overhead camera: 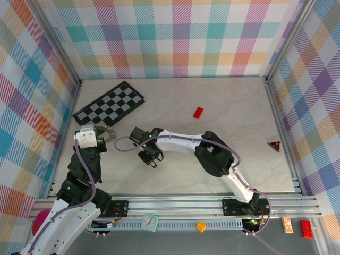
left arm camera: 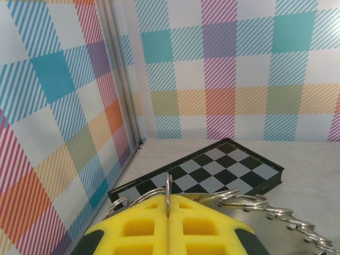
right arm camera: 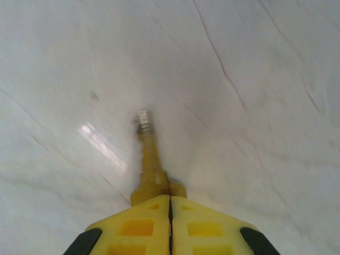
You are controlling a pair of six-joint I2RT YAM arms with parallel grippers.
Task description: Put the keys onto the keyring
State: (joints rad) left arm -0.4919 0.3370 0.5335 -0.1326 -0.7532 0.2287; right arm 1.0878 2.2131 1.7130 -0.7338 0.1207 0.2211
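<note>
While the left gripper (left arm camera: 168,208), at the left just near of the chequerboard (left arm camera: 212,175), pinches the keyring (left arm camera: 254,201) in closed jaws, the right gripper (right arm camera: 170,201) sits left of centre. Its jaws are clamped on a key (right arm camera: 150,159) above the tabletop (right arm camera: 249,69).

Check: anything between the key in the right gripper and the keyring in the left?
Nothing solid. The right gripper, shut on the key, and the left gripper, shut on the keyring, have bare table between them; only the right arm's own purple cable loops there.
</note>
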